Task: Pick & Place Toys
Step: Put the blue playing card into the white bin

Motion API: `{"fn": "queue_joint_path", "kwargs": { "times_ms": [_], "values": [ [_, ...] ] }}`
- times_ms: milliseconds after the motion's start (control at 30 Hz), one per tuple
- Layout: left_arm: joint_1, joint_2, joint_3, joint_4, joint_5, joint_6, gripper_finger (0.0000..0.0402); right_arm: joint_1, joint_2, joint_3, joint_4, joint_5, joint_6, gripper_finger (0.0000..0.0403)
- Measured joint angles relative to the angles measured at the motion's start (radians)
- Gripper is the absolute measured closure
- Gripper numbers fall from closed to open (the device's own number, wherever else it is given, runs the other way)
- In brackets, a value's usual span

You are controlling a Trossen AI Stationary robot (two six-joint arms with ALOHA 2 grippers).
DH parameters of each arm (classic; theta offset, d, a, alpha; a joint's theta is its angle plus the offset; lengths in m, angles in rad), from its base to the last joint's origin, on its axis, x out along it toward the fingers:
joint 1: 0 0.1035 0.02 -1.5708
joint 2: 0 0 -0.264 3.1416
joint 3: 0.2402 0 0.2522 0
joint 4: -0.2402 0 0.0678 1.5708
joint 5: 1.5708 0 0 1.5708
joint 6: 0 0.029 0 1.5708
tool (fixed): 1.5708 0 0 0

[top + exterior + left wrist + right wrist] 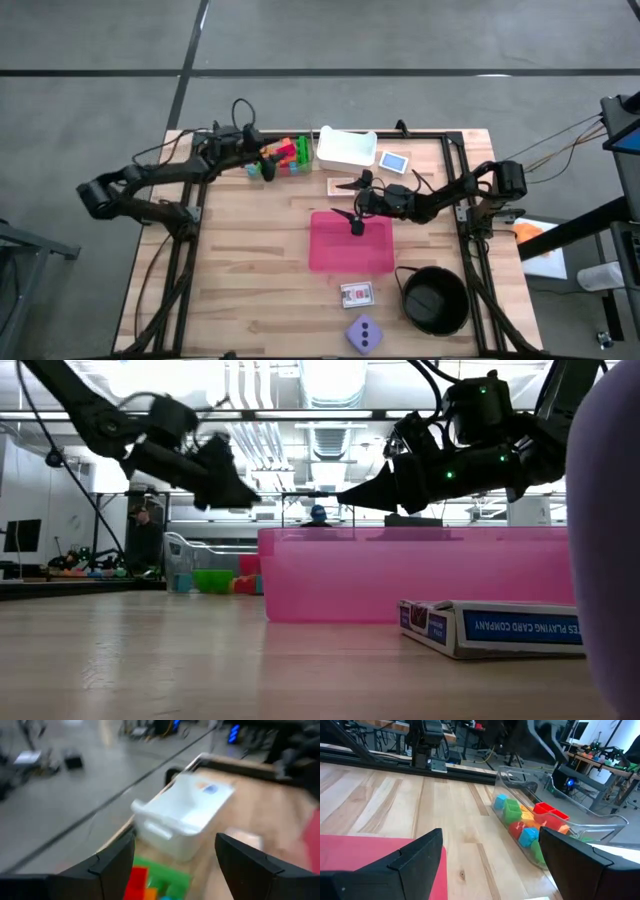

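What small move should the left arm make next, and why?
Probably pull the left gripper back from the pile of coloured plastic building bricks. Its fingers are open, empty, and moving well above the bricks in the clear container. The right gripper hovers open over the pink rectangular tub.

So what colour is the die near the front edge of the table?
Lilac with dark dots, the die shows best in the high view.

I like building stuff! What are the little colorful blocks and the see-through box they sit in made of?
The blocks look like hard plastic: bright solid colours and smooth, slightly glossy faces. The box looks like clear plastic, since you can see the blocks through its wall and its rim catches light. It could be glass, but the thin, rounded edges suggest plastic.
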Motion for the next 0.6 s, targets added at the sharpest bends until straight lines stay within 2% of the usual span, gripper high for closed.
{"fn": "queue_joint_path", "kwargs": {
  "times_ms": [200,600],
  "values": [
    [-0.06,-0.16,-0.115,0.122,0.113,0.006,0.0121,0.0,0.0,0.0,-0.001,0.0,0.005,0.0073],
    [-0.222,-0.319,-0.328,0.213,0.128,-0.013,0.0121,0.0,0.0,0.008,-0.003,0.0,0.008,0.0073]
  ]
}}
